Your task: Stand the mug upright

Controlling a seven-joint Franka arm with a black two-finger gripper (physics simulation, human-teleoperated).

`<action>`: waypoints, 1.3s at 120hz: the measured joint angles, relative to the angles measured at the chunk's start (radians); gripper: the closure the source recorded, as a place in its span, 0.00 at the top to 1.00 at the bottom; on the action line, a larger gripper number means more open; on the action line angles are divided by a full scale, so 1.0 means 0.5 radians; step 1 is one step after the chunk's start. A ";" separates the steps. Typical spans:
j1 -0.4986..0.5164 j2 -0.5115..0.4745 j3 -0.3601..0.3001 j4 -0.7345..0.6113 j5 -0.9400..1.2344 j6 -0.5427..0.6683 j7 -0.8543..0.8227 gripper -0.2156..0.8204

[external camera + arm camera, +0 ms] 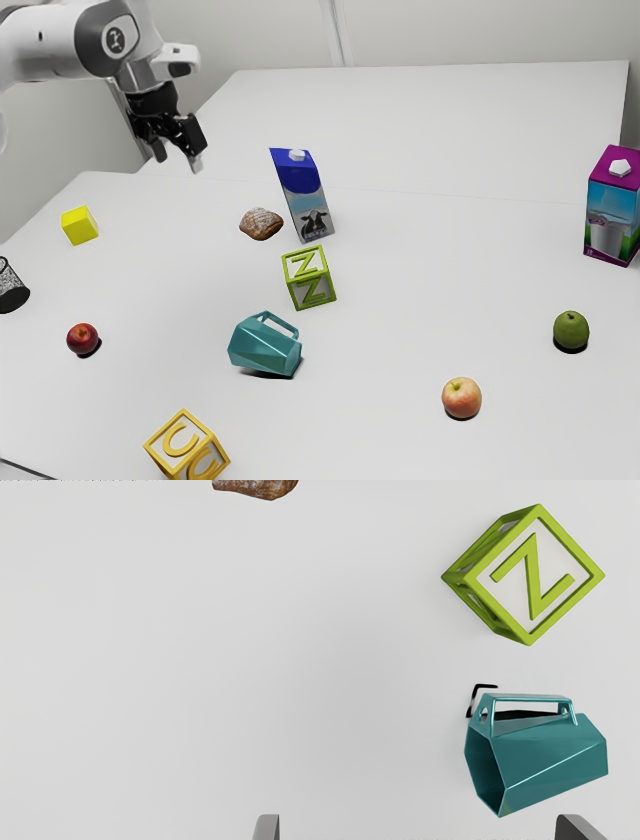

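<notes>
A teal faceted mug (265,347) lies on its side on the white table, its handle facing up and toward the green block in the exterior view. The gripper (180,162) hangs high above the table at the exterior view's upper left, well apart from the mug. In the wrist view the mug (547,760) shows its dark open mouth and its handle. The fingertips of the gripper (417,827) stand wide apart with nothing held between them.
Near the mug are a green Z block (308,278) and a yellow C block (187,447). Behind stand a bread roll (261,224) and a blue milk carton (303,195). A red apple (82,338), peach-coloured apple (462,397), green fruit (571,330) and purple carton (613,207) lie around.
</notes>
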 joint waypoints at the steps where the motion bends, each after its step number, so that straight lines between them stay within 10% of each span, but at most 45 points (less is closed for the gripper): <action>1: 0.000 -0.003 0.000 -0.004 0.000 0.003 0.002 0.79; 78: 0.089 -0.205 0.227 -0.890 -0.944 0.045 0.075 0.79; 156: -0.015 0.037 0.267 -1.212 -1.365 0.144 0.316 0.79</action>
